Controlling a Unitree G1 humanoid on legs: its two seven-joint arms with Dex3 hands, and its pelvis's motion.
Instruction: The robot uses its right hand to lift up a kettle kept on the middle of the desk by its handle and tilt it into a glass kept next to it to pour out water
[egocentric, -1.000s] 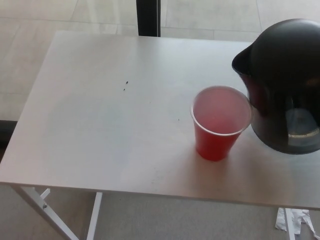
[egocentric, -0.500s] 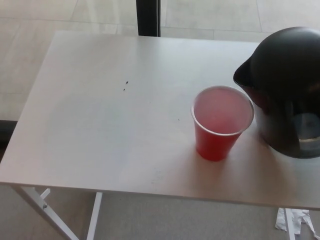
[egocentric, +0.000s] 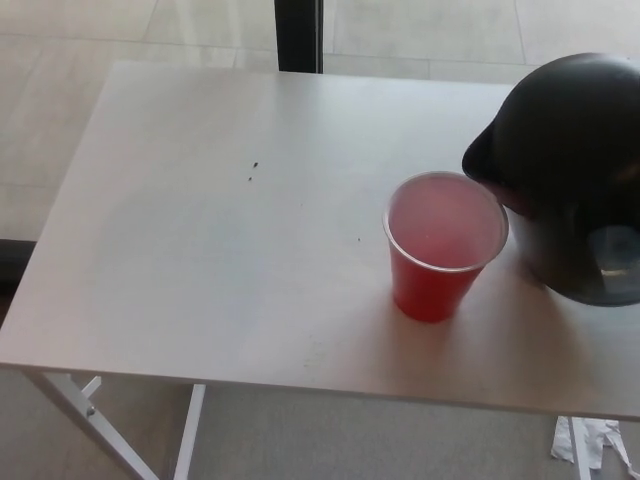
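one black kettle (egocentric: 570, 170) and one red cup (egocentric: 441, 245) are on the white table (egocentric: 200, 250). the rounded, glossy kettle sits at the right edge, spout just beside the cup's rim. neither hand shows.

no arm, no hand in frame

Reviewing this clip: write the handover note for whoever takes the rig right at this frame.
Hands: neither the left nor the right hand shows in the head view.
Things: the black kettle is at the table's right edge, tipped with its spout next to the rim of the red cup, which stands upright.
Done: kettle brought to the cup and leaned toward it.
Left: no stream of water is visible; whether the cup holds water cannot be told. Finish pouring, then set the kettle down.
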